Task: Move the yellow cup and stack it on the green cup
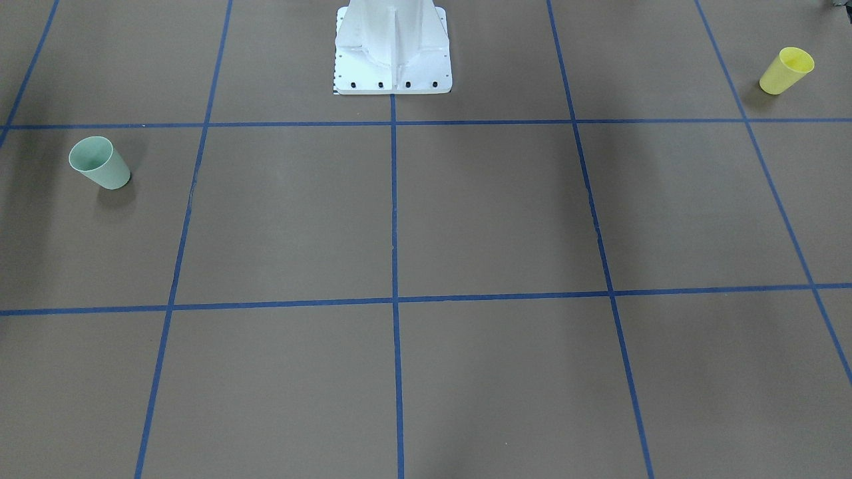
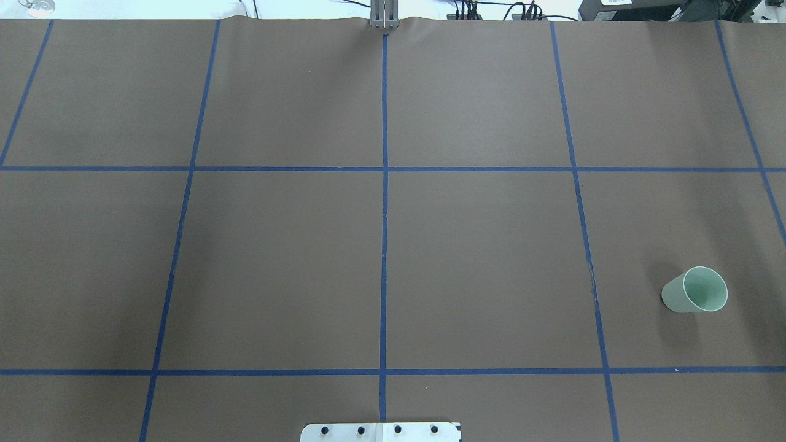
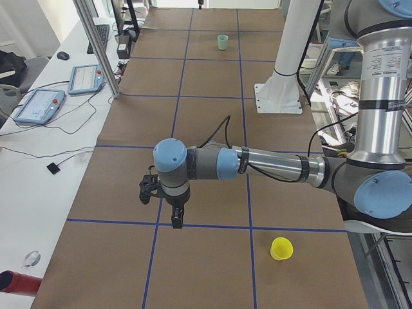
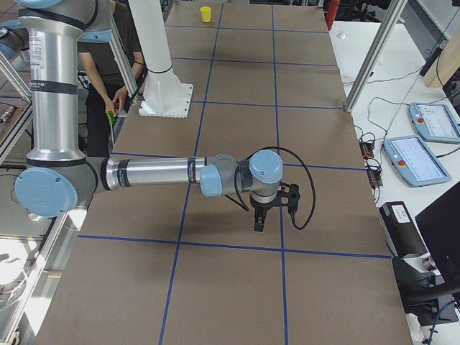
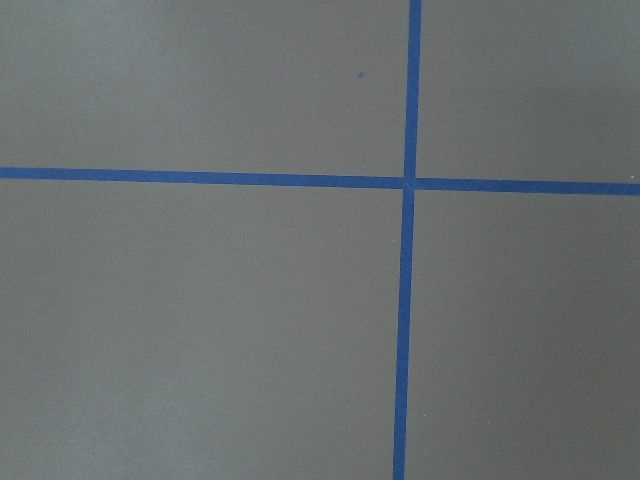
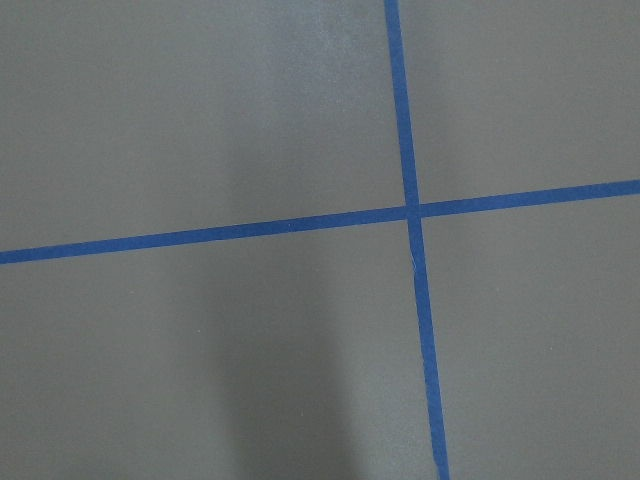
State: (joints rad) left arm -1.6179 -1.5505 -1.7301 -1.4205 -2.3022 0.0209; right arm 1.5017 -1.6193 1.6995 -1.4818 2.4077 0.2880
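Left end effector [image 3: 176,217] hangs from the near arm [image 3: 277,166] in the left side view, pointing down over the bench [image 2: 276,258] close to a crossing of the blue tape lines [image 2: 385,245]. We see it only in that side view, so we cannot tell whether its fingers are apart or together. Its wrist camera shows bare brown bench and one tape crossing, nothing else.

We find the yellow cup [image 3: 281,248] at the robot's left end of the bench. It stands upright, mouth up, alone in its grid square on the robot's side of the bench, well apart from the left end effector. Nothing touches it.

At the middle of the robot's edge we see the white pedestal [image 1: 393,53], bolted down by its flat base plate.

Further right, the right end effector [image 4: 259,221] points down over the bench from its outstretched arm [image 4: 151,172], also near a tape crossing. It too shows only in a side view, so we cannot tell if it is spread or closed. Its wrist camera sees only the brown surface and crossing tape.

At the robot's right end we find the green cup [image 2: 694,290], upright with its mouth up, free of any contact. The two cups stand well apart, at opposite ends of the bench. Beside the pedestal, off the bench, an operator [image 4: 108,50] in dark clothes stands.
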